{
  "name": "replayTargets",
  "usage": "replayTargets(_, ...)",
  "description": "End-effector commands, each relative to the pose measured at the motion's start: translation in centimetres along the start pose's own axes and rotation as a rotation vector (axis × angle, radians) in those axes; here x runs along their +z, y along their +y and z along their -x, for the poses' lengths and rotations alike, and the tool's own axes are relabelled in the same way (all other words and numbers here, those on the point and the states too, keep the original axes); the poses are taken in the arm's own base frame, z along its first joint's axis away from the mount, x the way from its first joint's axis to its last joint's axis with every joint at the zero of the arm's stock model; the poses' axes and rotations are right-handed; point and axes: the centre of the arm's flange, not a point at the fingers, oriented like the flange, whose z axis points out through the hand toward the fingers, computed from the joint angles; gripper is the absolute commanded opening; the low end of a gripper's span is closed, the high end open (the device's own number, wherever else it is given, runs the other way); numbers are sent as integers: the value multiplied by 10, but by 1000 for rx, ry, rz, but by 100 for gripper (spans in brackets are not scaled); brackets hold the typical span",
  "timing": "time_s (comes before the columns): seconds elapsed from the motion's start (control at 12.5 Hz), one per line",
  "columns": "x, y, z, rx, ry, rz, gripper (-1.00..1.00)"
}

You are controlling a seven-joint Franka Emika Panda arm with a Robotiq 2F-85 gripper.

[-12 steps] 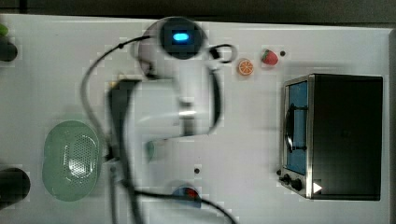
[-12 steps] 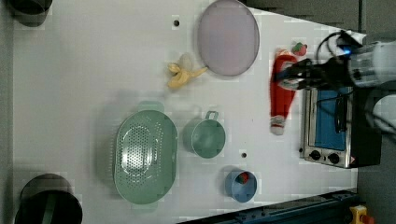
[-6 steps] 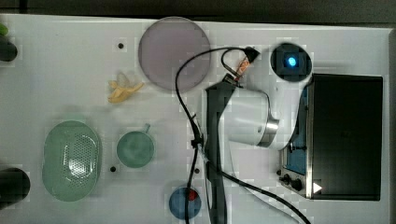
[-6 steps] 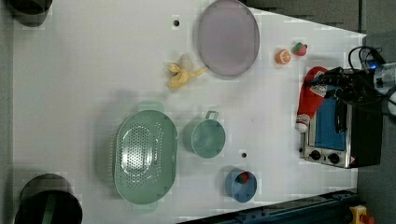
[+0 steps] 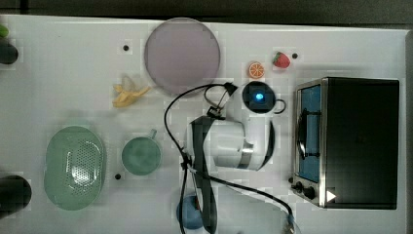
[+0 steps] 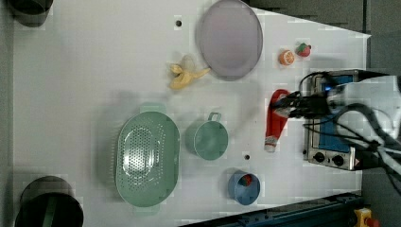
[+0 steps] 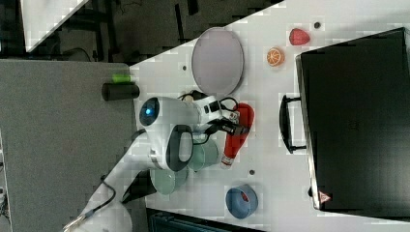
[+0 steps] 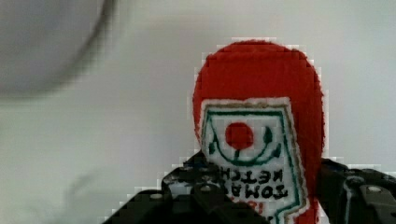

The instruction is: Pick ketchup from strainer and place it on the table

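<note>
From my remote station I see the surroundings beyond the white work area. In the right view, a grey carpeted floor (image 7: 63,140) fills the side past the edge, and above it lies a dark zone with black stands or legs (image 7: 111,24) and a pale panel (image 7: 48,14) in the corner. In the left view, grey floor (image 6: 383,28) borders the far side, and a dark blue rail (image 6: 302,215) with a yellow box bearing a red button (image 6: 365,220) runs along one edge. Light is even and soft.
</note>
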Motion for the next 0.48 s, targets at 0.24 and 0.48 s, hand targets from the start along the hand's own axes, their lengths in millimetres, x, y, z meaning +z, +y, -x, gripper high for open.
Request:
replayTargets(0.24, 9, -12, -5, -47, 57, -42, 87)
replayTargets(0.48, -30, -17, -5, -41, 108, -42, 100)
